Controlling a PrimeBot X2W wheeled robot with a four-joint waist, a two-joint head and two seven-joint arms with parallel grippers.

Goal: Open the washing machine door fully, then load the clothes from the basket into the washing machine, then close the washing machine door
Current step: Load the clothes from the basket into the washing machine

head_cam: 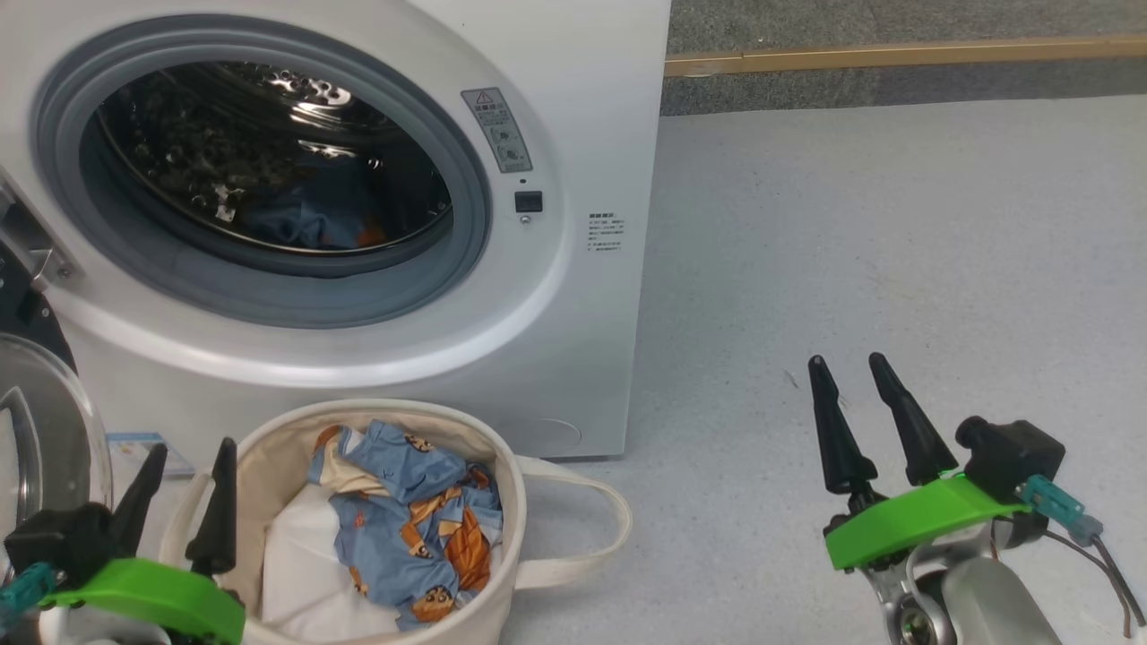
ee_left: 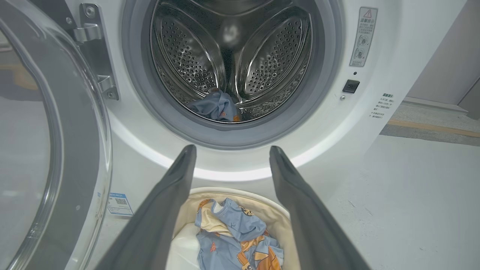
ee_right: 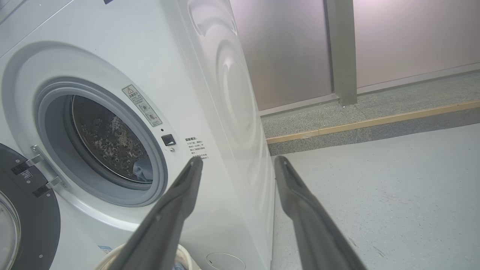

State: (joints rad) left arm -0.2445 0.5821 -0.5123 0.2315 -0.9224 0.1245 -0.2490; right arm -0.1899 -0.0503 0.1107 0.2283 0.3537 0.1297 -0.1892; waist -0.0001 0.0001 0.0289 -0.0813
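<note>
Our left pincer and right pincer gape empty; in the round cream canvas basket we might drag the white sheet along with the light-blue printed garment.

I have the big white washing machine at 11 o'clock. Its door is swung wide open at 8 o'clock, with the clear glass bowl showing. A bluish garment lies low inside the machine. The cream basket stands upright at 6 o'clock, just before the washer, and holds a crumpled light blue printed garment.
</note>
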